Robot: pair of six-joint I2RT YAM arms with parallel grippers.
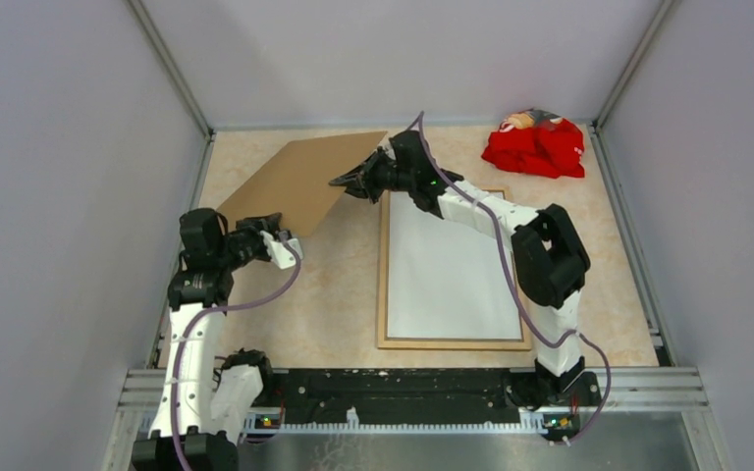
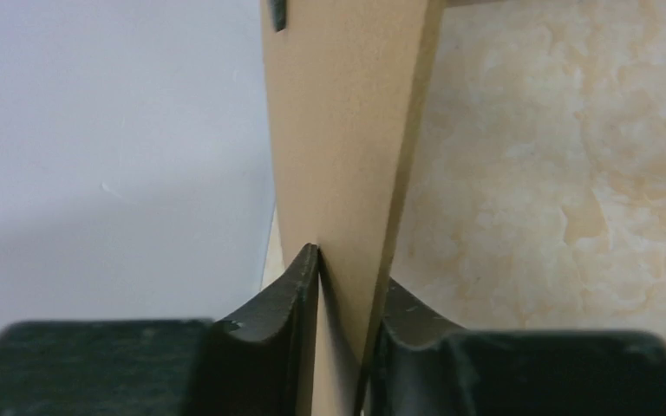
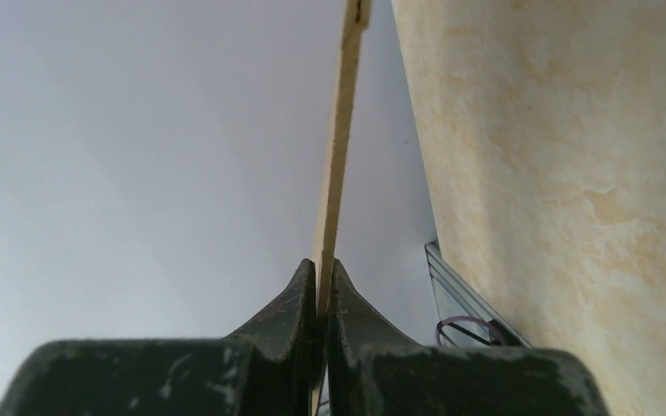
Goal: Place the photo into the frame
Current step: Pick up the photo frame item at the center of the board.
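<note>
Top external showed left claw [image 1: 290, 245] and right claw [image 1: 349, 182] both pinching the backing board [image 1: 299, 182] aloft (photo [image 1: 447, 275] seemingly seated in the frame [image 1: 383, 294]), so letting go of it with the right claw only seemed due.

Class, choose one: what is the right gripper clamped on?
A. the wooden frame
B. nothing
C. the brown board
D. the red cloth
C: the right gripper is shut on the edge of the brown board, which is held in the air, while the wooden frame lies flat and the red cloth sits apart.
</note>
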